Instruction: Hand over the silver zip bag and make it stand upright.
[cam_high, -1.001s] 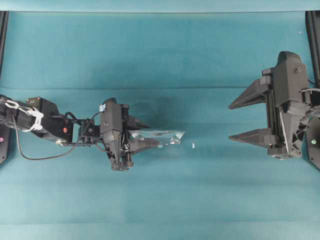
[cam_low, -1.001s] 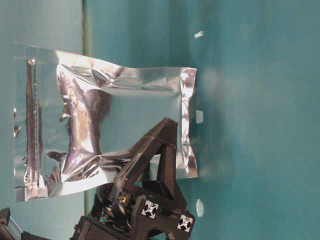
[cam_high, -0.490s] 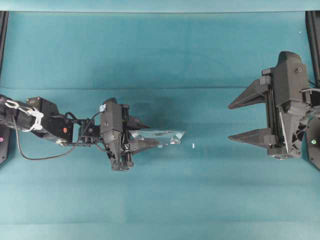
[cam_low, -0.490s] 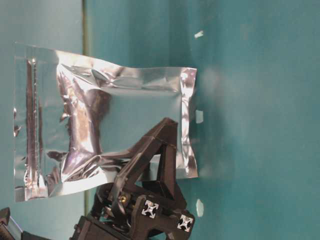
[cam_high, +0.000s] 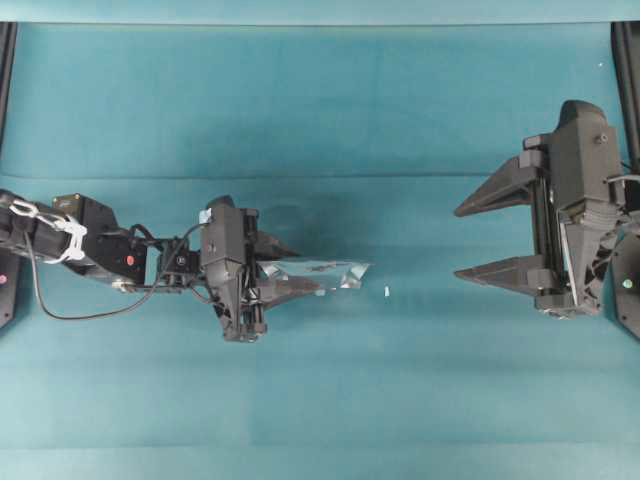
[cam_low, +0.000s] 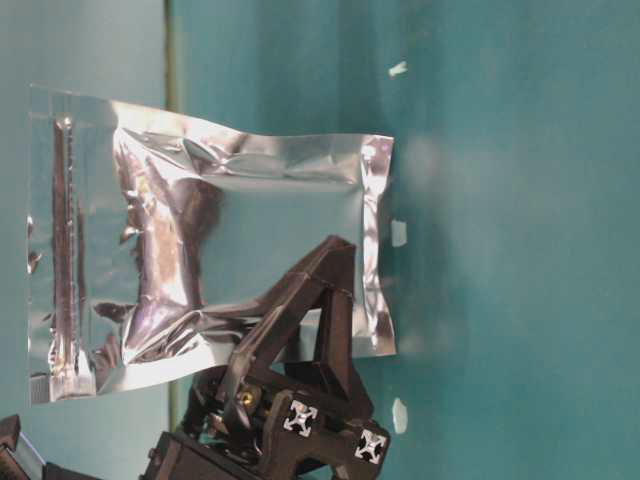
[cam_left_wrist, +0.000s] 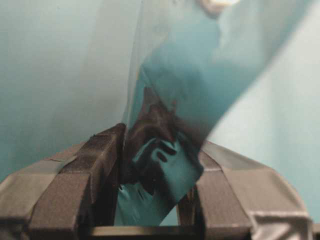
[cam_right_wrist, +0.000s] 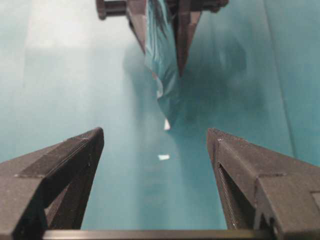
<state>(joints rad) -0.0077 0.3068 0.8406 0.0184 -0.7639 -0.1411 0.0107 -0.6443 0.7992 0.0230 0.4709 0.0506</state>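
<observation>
The silver zip bag (cam_low: 210, 260) looks light, thin, crinkly and probably slick, so a pinch on a flat sealed edge should serve better than one on its soft middle. It hangs edge-on above the table (cam_high: 320, 100), pinched in the left hand (cam_high: 285, 270), its free end toward the right hand (cam_high: 475, 240), which waits well apart with jaws spread wide. Against the earlier frames nothing has shifted: bag and both hands keep their places.
</observation>
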